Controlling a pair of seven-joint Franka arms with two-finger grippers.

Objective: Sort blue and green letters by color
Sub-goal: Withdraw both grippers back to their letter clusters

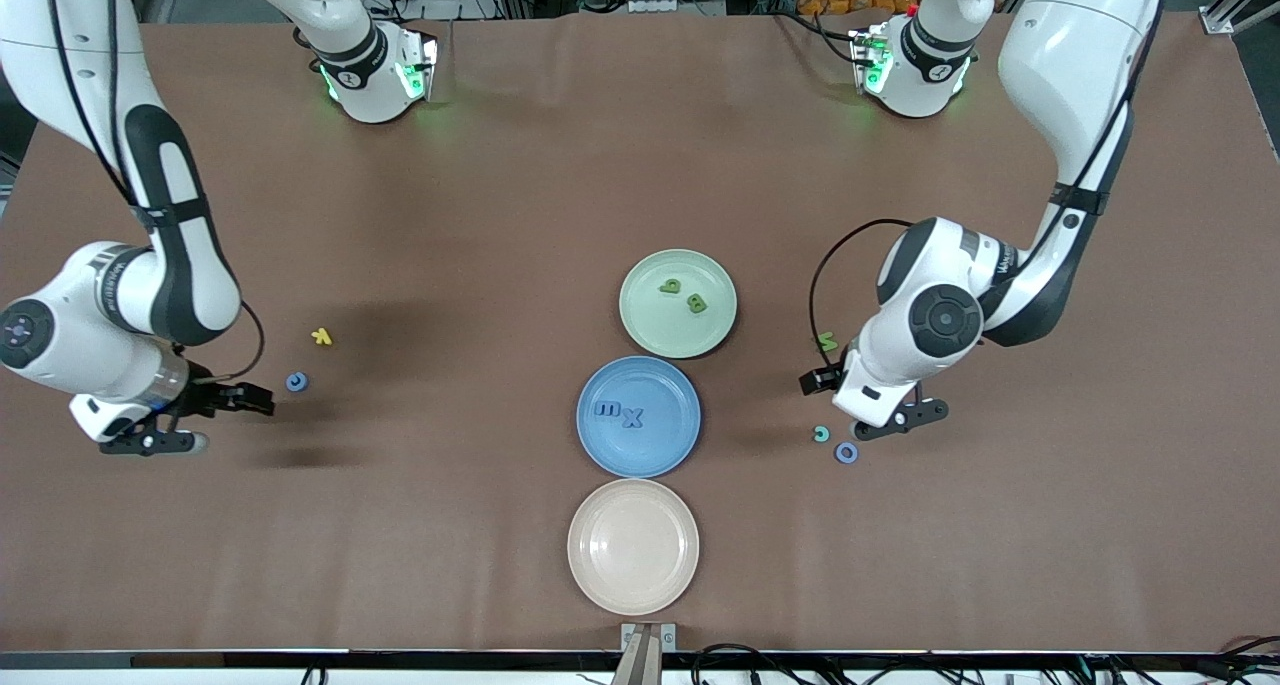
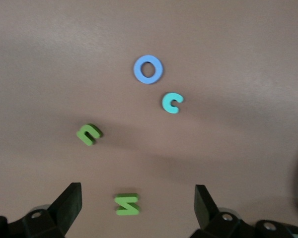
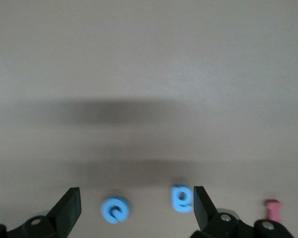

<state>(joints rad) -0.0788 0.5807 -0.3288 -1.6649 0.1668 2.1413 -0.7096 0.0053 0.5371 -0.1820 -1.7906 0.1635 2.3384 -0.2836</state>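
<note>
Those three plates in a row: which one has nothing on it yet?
The cream plate, the one nearest the front camera. The blue plate beside it holds two blue letters, and the green plate holds two green letters.

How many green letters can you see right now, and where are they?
4. Two lie on the green plate: one and another. Two are on the table under the left arm: an N and a u. None seems hidden.
</note>
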